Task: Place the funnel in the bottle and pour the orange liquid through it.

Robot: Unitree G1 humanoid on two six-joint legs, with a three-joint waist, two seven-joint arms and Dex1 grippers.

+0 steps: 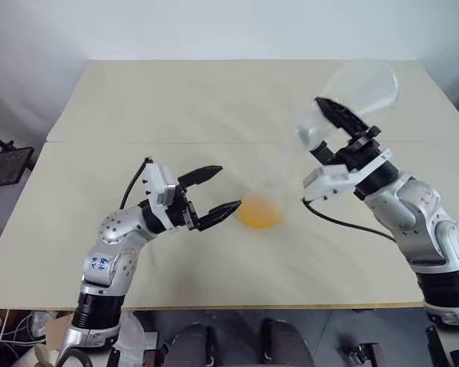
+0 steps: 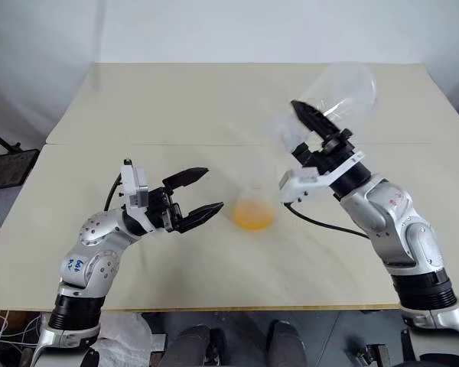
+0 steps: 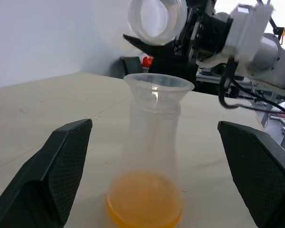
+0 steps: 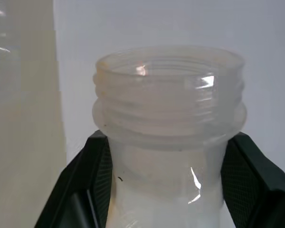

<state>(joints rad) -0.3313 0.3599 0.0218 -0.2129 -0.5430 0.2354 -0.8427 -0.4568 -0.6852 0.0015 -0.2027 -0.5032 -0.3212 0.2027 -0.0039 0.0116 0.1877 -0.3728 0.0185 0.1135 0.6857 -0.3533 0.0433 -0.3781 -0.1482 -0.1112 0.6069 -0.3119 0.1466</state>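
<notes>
The pouring looks done — the orange liquid (image 3: pixel 145 205) sits in the bottle (image 3: pixel 149 156) on the worktop (image 1: pixel 214 115), with the funnel (image 3: pixel 158 86) in its neck. The right claw (image 1: pixel 344 130) is clamped on the tipped, empty flask (image 1: pixel 352 99); next it should set that down gently. The left claw (image 1: pixel 218 193) is wide open by the bottle, holding nothing.

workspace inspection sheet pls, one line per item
surface: beige table, two joined tops
job's things: small clear plastic funnel seated in clear conical bottle; orange liquid pooled in its base
clutter: nothing seen
grippers: left gripper open beside the bottle; right gripper shut on second clear flask, tipped and empty-looking
cables: black cable at right arm
surroundings: pale wall
</notes>
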